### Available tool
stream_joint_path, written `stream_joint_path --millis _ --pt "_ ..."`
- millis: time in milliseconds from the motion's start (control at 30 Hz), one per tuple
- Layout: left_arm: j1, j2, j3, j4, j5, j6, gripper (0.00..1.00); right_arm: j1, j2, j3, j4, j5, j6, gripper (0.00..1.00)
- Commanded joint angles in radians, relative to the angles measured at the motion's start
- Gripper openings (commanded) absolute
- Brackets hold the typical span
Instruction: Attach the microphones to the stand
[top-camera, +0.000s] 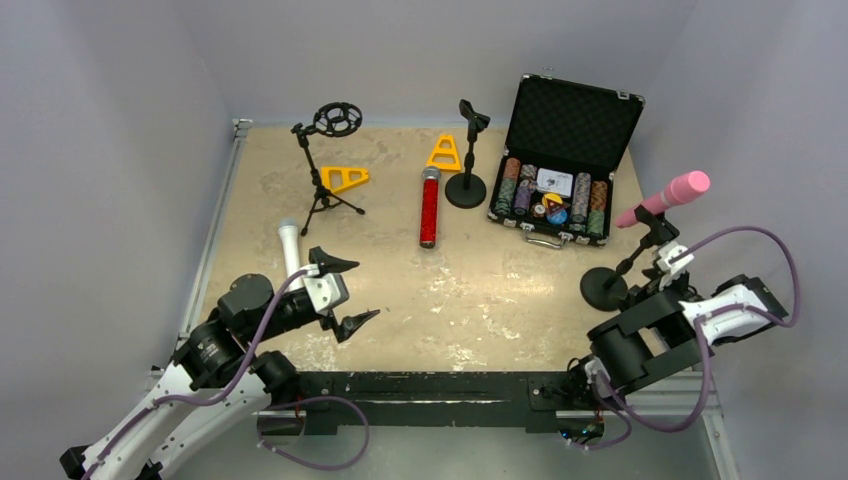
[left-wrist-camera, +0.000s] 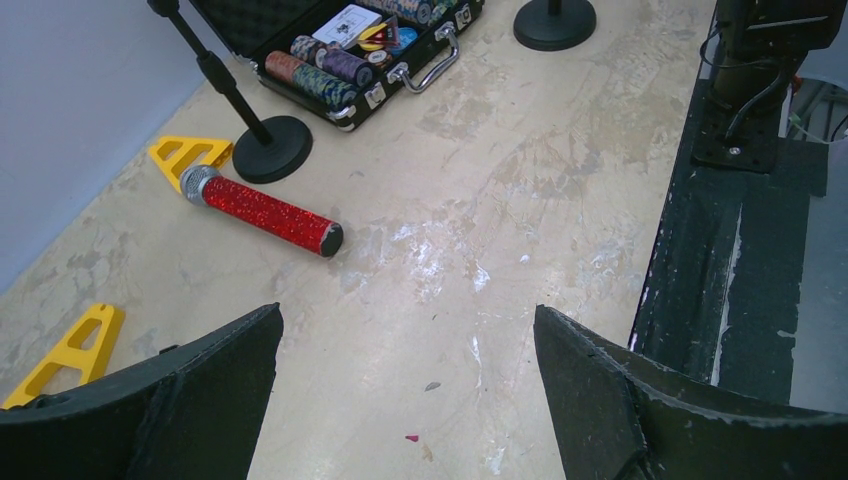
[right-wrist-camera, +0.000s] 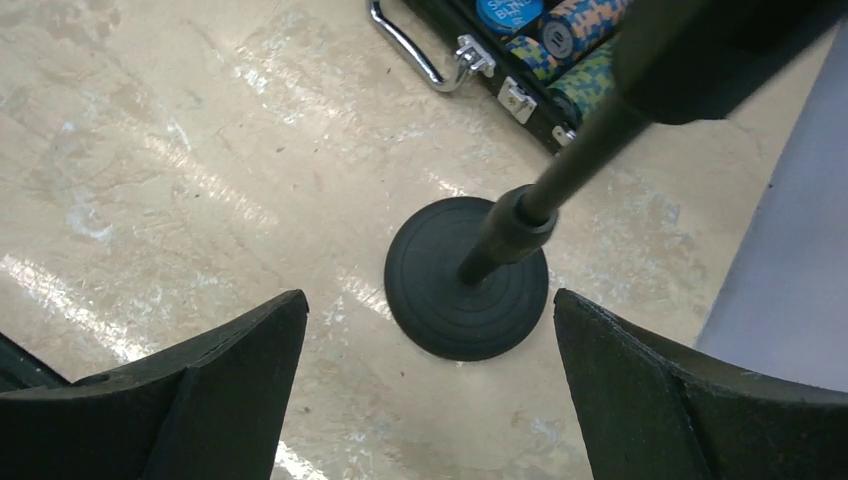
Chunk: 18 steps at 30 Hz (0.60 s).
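Observation:
The pink microphone (top-camera: 668, 197) sits tilted in the clip of the right stand (top-camera: 603, 289). The glittery red microphone (top-camera: 430, 208) lies on the table's middle, and it also shows in the left wrist view (left-wrist-camera: 262, 210). The white microphone (top-camera: 290, 250) lies just behind my left gripper (top-camera: 368, 288), which is open and empty over bare table (left-wrist-camera: 408, 320). My right gripper (top-camera: 662, 272) is open and empty, and the right stand's round base (right-wrist-camera: 440, 290) and pole (right-wrist-camera: 560, 180) lie just ahead between its fingers (right-wrist-camera: 430, 297). A round-base stand (top-camera: 466, 188) and a tripod stand (top-camera: 325, 165) are empty.
An open black case of poker chips (top-camera: 560, 160) stands at the back right, close behind the right stand (right-wrist-camera: 520, 60). Two yellow wedges (top-camera: 345, 178) (top-camera: 444, 153) lie near the empty stands. Grey walls close in the back and sides. A black rail (left-wrist-camera: 740, 200) runs along the near edge.

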Motion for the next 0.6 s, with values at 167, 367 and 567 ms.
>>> stream_joint_path --millis 167,367,567 --pt "0.004 -0.024 0.008 0.014 0.016 0.014 0.99 -0.006 -0.192 -0.122 -0.014 0.14 -0.036 0.97" --pt "0.005 -0.028 0.008 0.016 0.022 0.013 0.99 -0.005 -0.282 -0.177 -0.012 0.205 -0.024 0.97" --pt "0.005 -0.029 0.009 0.017 0.023 0.012 0.99 -0.004 -0.347 -0.213 -0.013 0.272 -0.007 0.96"
